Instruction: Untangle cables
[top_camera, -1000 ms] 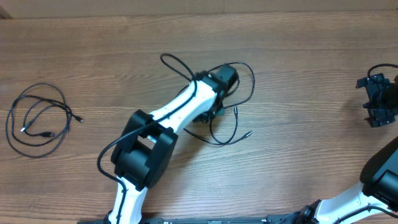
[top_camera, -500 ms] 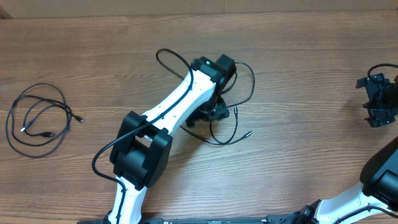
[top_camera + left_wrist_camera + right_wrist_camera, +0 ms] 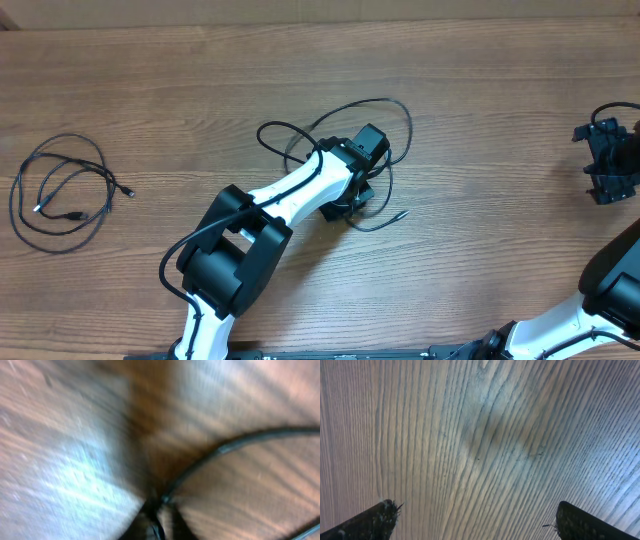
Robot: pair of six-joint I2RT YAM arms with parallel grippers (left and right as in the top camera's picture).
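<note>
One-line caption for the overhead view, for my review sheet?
Overhead: left tool down on the looped middle cable; second cable coiled far left; right tool open at right edge.

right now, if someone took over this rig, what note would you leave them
Left gripper: low over the table at mid-scene, looks closed on the middle cable. The wrist view is blurred, so check the grip.
Right gripper: open, holding nothing, over bare wood at the far right.
Cables: the side cable lies in a loose coil at the table's left end, apart from the middle one.
Done: the two cables are separated.
Left: the middle cable's loops cross over themselves; spread them flat.
</note>
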